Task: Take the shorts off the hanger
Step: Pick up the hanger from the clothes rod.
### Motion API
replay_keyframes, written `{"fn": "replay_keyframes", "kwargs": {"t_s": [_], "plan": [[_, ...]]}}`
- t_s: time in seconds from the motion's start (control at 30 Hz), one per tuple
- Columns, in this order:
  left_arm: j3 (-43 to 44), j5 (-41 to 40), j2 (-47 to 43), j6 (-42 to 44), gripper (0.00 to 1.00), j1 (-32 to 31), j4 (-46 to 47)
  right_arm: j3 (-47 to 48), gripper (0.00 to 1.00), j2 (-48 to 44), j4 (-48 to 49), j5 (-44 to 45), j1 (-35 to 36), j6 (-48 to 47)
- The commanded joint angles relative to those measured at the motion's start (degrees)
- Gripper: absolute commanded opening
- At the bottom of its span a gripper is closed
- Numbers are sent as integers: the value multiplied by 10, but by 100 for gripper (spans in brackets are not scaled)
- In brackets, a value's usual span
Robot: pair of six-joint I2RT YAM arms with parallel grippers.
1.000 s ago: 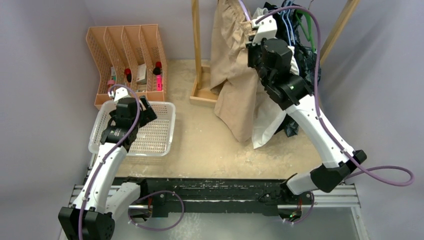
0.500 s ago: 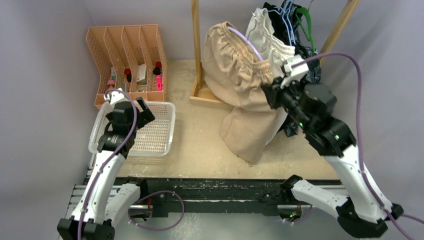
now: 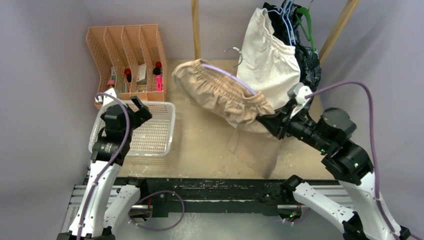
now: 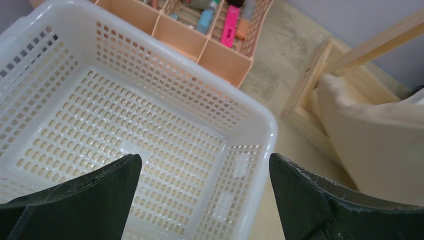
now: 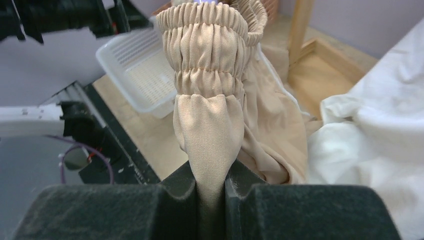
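Note:
My right gripper (image 3: 268, 121) (image 5: 211, 182) is shut on the tan shorts (image 3: 216, 91) (image 5: 210, 75), pinching the fabric just below the gathered elastic waist. The waistband stretches out to the left above the table, and the legs trail down to the tabletop. White shorts (image 3: 270, 57) (image 5: 372, 125) hang on the rack behind, with dark shorts (image 3: 307, 60) beside them under blue and green hangers (image 3: 295, 20). The thin grey hook of the purple hanger (image 3: 233, 51), still inside the tan shorts, shows next to the white shorts. My left gripper (image 3: 131, 111) (image 4: 205, 175) stands open over the white basket (image 3: 162, 125) (image 4: 260, 120), holding nothing.
An orange divided organizer (image 3: 127, 50) (image 4: 220, 50) with small items stands behind the basket. The rack's wooden post (image 3: 195, 30) and base (image 4: 310, 90) (image 5: 325, 60) rise at the back centre, and a slanted wooden bar (image 3: 340, 27) at the back right. A black rail (image 3: 215, 192) runs along the near edge.
My right arm has pulled back toward the near edge, drawing the tan shorts off the rack and out to the left. The white shorts now hang exposed. The left arm has barely moved.

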Motion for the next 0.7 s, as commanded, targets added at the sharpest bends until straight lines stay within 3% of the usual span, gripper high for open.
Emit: {"fn": "replay_keyframes", "kwargs": {"t_s": [0.0,0.27,0.47,0.6,0.67], "plan": [[73,40,-16,-23,100,4,-2,-32,0,38,43,-83,1,-3],[110,180,-5,-49,100,4,31,-119,0,85,106,-100,1,9],[158,294,128,-106,95,-8,1,-137,0,99,105,-88,1,6],[175,202,176,-130,93,-125,23,-149,0,103,107,-82,1,3],[193,196,206,-166,89,-146,18,-149,0,108,103,-76,2,3]]}}
